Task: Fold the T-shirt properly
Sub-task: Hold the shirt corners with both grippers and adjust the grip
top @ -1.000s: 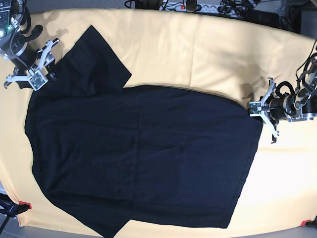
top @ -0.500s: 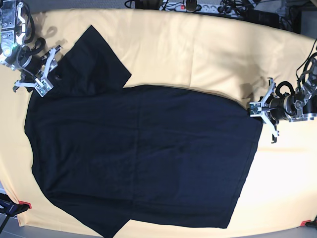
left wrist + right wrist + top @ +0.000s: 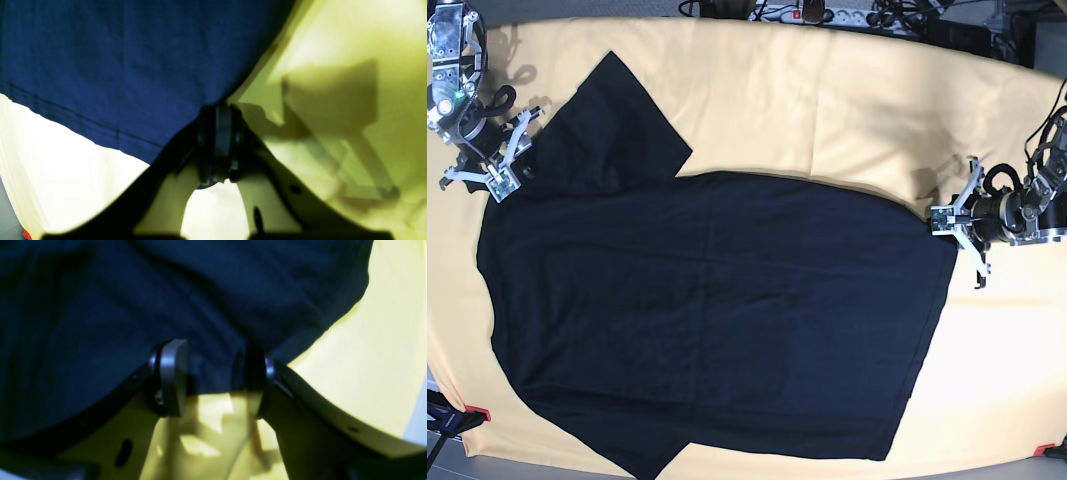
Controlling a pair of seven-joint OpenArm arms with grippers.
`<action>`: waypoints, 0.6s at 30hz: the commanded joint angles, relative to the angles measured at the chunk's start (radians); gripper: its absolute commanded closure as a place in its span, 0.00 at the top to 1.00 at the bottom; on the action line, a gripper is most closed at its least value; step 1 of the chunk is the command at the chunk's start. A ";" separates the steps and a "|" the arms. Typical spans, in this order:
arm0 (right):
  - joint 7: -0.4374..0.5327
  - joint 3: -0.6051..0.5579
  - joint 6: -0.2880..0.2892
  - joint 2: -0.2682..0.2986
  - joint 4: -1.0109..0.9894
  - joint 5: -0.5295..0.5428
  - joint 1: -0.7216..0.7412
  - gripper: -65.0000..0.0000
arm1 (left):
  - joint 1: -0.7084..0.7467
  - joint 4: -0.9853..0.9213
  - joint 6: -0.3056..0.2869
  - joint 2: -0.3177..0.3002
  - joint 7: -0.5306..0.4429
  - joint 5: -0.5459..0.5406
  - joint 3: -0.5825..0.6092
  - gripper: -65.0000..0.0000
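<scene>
On the far left of the base view sits the right gripper, low over the yellow cloth that covers the table. Its two fingers stand apart. It is right at the edge of the T-shirt, near the shoulder by the top sleeve. In the right wrist view the right gripper has a gap between its pads, and the dark T-shirt edge lies just past them. I cannot tell if the pads touch the fabric. Nothing is pinched there.

The black T-shirt lies spread out flat in the middle, on top of the yellow cloth. It fills most of the table. One sleeve points up and to the left. The other sleeve points down at the bottom edge. The straight bottom hem is on the right side.

On the right is the left gripper. It sits at the top corner of the hem. In the left wrist view the left gripper has its pads pressed tight together, with the T-shirt corner pinched between them. The stitched hem runs off to the left of the pads. The yellow cloth shows beside it with dark shadows.

A small red tab sits at the bottom left corner of the cloth.
</scene>
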 commanded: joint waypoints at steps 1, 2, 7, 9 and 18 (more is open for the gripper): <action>-0.010 0.006 -0.003 0.017 -0.010 -0.009 0.012 0.47 | -0.023 0.009 0.008 -0.022 -0.011 -0.008 -0.013 0.00; -0.009 0.006 -0.003 0.017 -0.023 -0.009 0.021 0.47 | -0.023 0.009 0.008 -0.022 -0.011 -0.008 -0.013 0.00; -0.008 0.006 -0.027 0.017 -0.045 -0.016 0.054 0.46 | -0.023 0.009 0.008 -0.023 -0.011 -0.008 -0.013 0.00; -0.008 0.006 -0.026 0.017 -0.045 -0.014 0.058 0.42 | -0.023 0.009 0.008 -0.023 -0.011 -0.008 -0.013 0.00; -0.012 0.006 0.102 0.016 -0.130 0.076 0.058 0.49 | -0.023 0.009 0.008 -0.023 -0.011 -0.008 -0.013 0.00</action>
